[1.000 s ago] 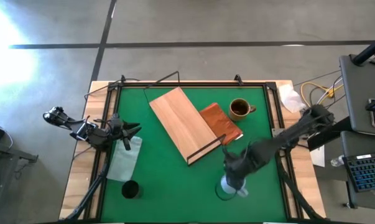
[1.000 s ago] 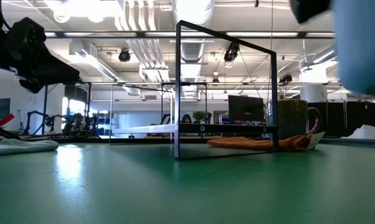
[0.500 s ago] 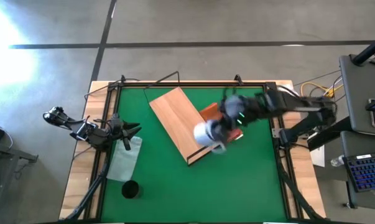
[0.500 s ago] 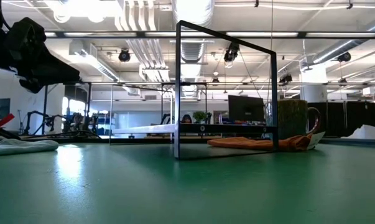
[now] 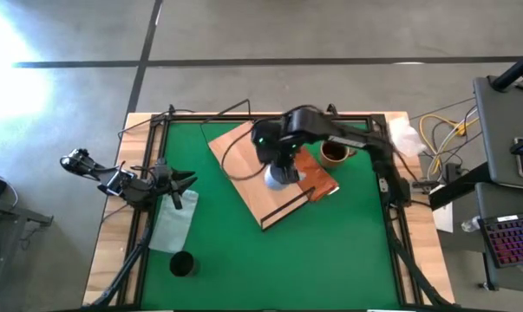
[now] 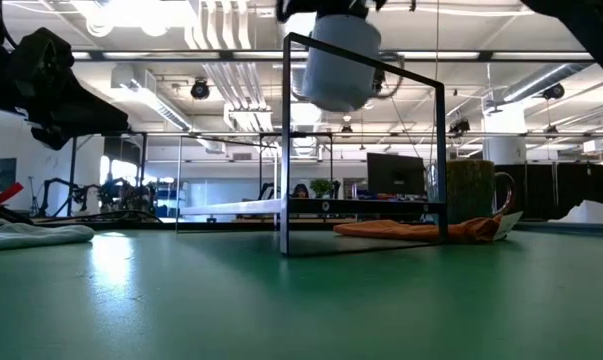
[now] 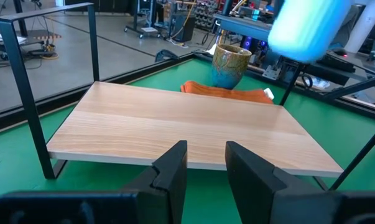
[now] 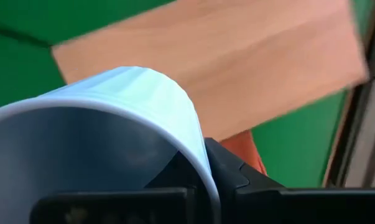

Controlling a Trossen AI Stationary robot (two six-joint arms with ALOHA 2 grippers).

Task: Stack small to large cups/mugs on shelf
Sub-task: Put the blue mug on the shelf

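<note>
My right gripper is shut on the light blue-grey mug and holds it in the air over the near right part of the shelf, a tan board on a dark wire frame. In the low view the mug overlaps the frame's top bar. The brown mug stands on the mat at the far right, beside the orange cloth. The black cup stands at the near left. My left gripper is open and empty at the table's left edge, facing the shelf. My right gripper holds the mug by its rim wall from above, pointing down. One dark finger lies against the outside of the wall; the other shows inside the mug. The mug hangs below the gripper, slightly tilted, mouth up, clear of the shelf.
A pale folded cloth lies on the mat at the left, below my left gripper. The shelf's wire frame stands upright above the mat. Bare green mat lies in the near right part.
My right gripper has carried the light blue-grey mug from the near right part of the mat, up and toward the far left, and now holds it over the shelf. The mug stays lifted clear.
</note>
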